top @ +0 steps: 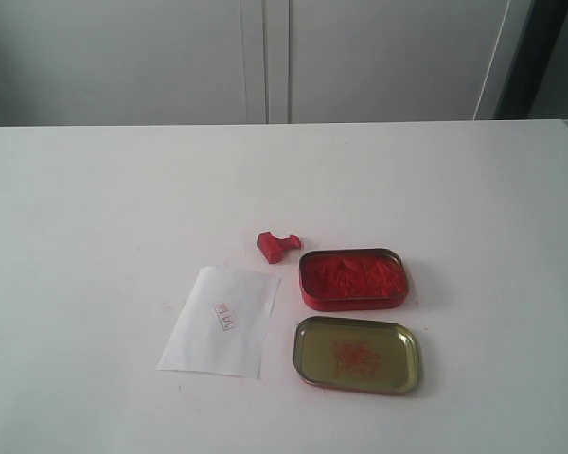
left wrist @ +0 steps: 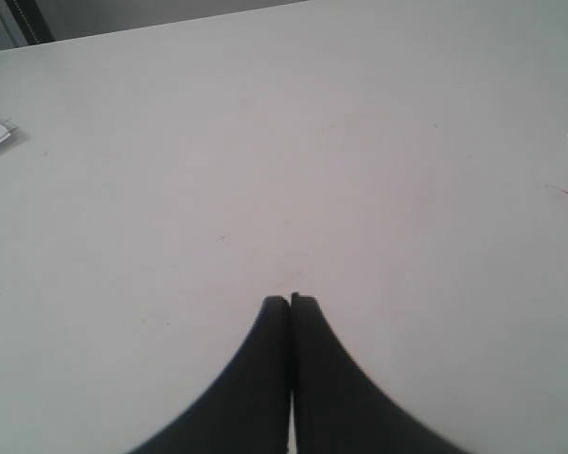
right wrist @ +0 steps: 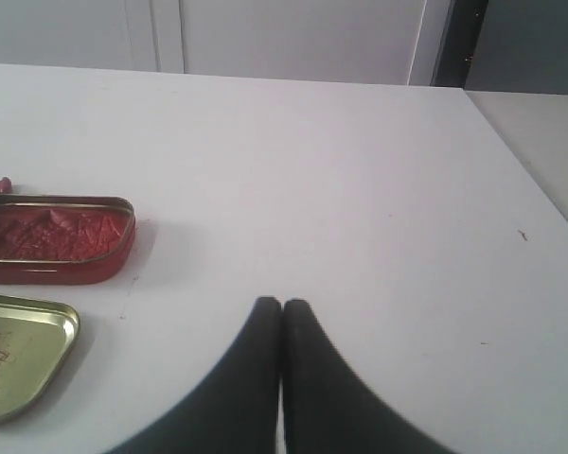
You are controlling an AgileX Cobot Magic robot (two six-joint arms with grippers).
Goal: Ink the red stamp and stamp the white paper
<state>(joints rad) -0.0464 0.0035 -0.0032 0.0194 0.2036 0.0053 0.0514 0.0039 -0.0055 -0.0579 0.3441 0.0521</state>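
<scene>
White table (top: 95,284): red stamp (top: 277,244), white paper (top: 222,322) whole in exterior only

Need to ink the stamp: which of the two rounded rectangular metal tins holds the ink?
The red-sided tin packed with red ink, beside the small red plastic stamp. The gold-coloured tin below it in the exterior view shows only faint red smears.

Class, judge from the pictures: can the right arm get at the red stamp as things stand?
Probably yes: the red stamp lies uncovered on open table beside the ink tin, and the right end effector is shut, holding nothing.
</scene>
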